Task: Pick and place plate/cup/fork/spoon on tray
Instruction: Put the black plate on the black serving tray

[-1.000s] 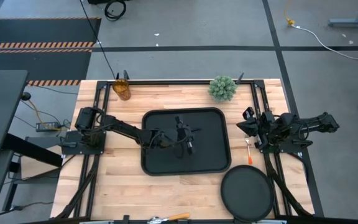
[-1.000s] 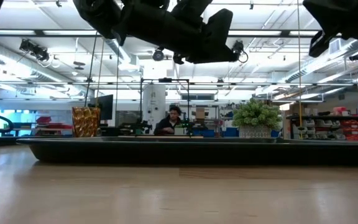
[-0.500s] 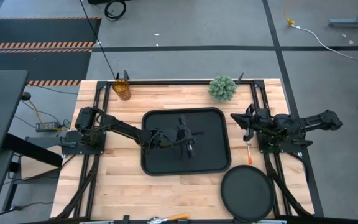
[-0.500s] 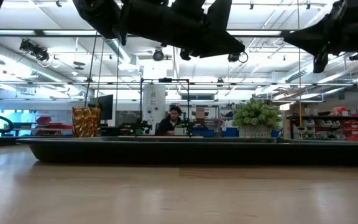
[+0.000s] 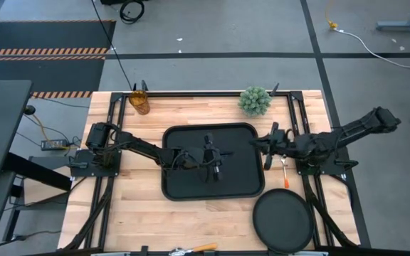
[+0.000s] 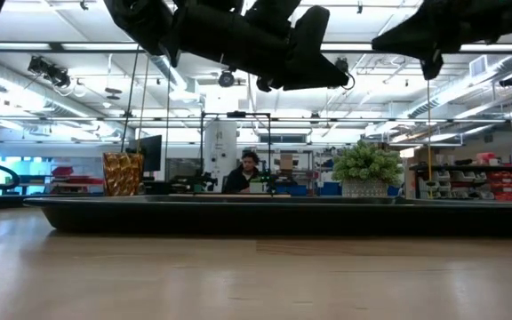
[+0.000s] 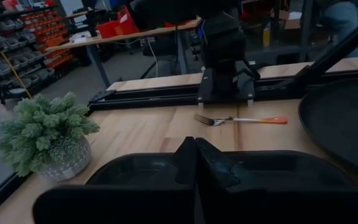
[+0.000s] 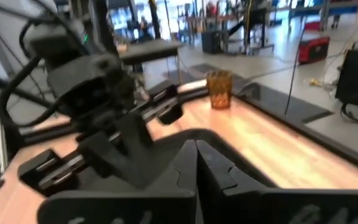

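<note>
Left gripper (image 5: 216,169) closed, empty, above middle of large black rectangular tray (image 5: 184,188). Right gripper (image 5: 255,144) closed, empty, over tray right rim. Orange-handled fork (image 5: 284,167) on table beside tray. Round black plate (image 5: 283,220) near front edge. Amber cup (image 5: 140,102) at far-left corner.

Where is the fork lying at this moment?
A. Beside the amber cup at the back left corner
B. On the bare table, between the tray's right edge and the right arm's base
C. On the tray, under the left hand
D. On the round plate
B. The fork lies on the wood just right of the tray, above the plate in the high view, and touches neither.
</note>
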You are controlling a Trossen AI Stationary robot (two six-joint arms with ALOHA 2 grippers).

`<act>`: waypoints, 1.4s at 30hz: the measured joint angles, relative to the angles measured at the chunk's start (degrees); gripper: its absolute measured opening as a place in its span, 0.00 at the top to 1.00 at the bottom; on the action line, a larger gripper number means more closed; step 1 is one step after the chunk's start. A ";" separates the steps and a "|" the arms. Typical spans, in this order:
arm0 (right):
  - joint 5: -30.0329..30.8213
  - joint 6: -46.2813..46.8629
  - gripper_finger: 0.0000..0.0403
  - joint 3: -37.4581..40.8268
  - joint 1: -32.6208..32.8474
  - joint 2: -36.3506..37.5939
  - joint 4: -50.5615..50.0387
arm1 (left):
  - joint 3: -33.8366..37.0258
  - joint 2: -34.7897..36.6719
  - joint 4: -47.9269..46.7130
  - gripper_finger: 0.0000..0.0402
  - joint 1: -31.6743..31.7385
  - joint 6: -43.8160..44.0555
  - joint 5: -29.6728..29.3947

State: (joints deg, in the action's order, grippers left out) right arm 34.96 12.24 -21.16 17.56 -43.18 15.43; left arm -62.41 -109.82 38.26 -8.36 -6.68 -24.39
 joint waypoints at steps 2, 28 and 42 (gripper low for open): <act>0.11 1.25 0.99 -1.58 1.55 -3.37 0.08 | 0.00 0.00 -0.03 0.98 -0.19 0.00 0.86; 2.49 43.38 0.92 -30.02 22.93 -30.01 -50.05 | -10.51 0.07 -24.08 0.63 -0.15 15.30 -1.28; -21.57 61.80 0.69 -46.69 24.23 -42.89 -76.33 | -10.51 0.00 -26.86 0.48 1.63 19.64 -1.38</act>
State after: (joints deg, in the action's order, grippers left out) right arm 13.39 74.04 -67.85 41.79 -86.07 -60.90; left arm -72.93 -109.82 11.40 -6.73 12.96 -25.77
